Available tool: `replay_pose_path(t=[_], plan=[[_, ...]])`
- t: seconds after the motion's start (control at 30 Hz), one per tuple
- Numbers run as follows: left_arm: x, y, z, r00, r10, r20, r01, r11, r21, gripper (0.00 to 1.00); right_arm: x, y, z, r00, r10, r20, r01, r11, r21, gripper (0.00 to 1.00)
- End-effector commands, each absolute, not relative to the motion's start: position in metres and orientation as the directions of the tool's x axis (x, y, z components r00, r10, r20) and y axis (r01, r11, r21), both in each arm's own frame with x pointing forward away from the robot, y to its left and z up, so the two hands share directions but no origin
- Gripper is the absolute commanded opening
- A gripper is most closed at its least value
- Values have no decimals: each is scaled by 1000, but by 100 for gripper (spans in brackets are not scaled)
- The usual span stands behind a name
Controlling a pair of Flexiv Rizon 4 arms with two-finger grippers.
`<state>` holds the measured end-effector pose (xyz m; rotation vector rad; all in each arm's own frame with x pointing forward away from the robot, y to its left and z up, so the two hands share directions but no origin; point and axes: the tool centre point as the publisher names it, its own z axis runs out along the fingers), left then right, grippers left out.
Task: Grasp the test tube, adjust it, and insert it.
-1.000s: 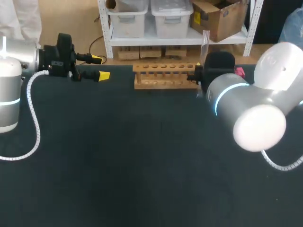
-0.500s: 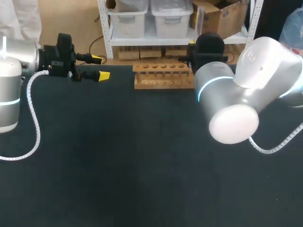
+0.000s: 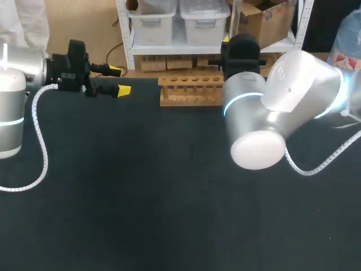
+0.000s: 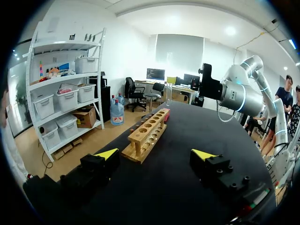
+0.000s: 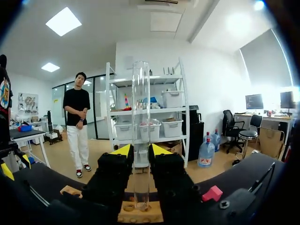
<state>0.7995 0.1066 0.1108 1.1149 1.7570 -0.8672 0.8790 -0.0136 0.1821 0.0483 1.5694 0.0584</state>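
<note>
The clear glass test tube [image 5: 140, 136] stands upright with my right gripper [image 5: 140, 151] shut on its lower half. Its rounded end hangs close over a hole of the wooden rack [image 5: 140, 213]; whether it touches I cannot tell. In the head view the rack [image 3: 190, 90] lies at the table's far edge, and my right gripper [image 3: 232, 42] is above its right end. From the left wrist view the tube [image 4: 168, 93] shows over the rack's [image 4: 147, 136] far end. My left gripper [image 3: 119, 80] is open and empty at the far left; its [image 4: 155, 154] fingers point along the rack.
A small pink block [image 5: 213, 193] lies on the dark table beside the rack's right end. My right arm's big white elbow [image 3: 271, 118] hangs over the table's middle right. A white coiled cable [image 3: 39, 147] trails from the left arm.
My right arm has swung left with the tube, from beyond the rack's right end to above that end. The left arm has not moved.
</note>
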Motion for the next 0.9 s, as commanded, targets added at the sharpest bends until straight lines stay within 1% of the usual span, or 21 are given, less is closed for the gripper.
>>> replay_pose_path(t=[0.03, 0.37, 0.9], plan=[[798, 107, 110, -228, 327, -917, 927, 362, -102, 100, 892, -9, 177, 117, 95, -989, -152, 985, 77, 0], [798, 107, 110, -228, 327, -917, 927, 362, -102, 100, 897, 4, 172, 123, 120, -985, -192, 977, 95, 0], [798, 107, 110, -228, 327, -917, 927, 362, -102, 100, 890, 2, 161, 73, 113, -991, -190, 977, 97, 0]])
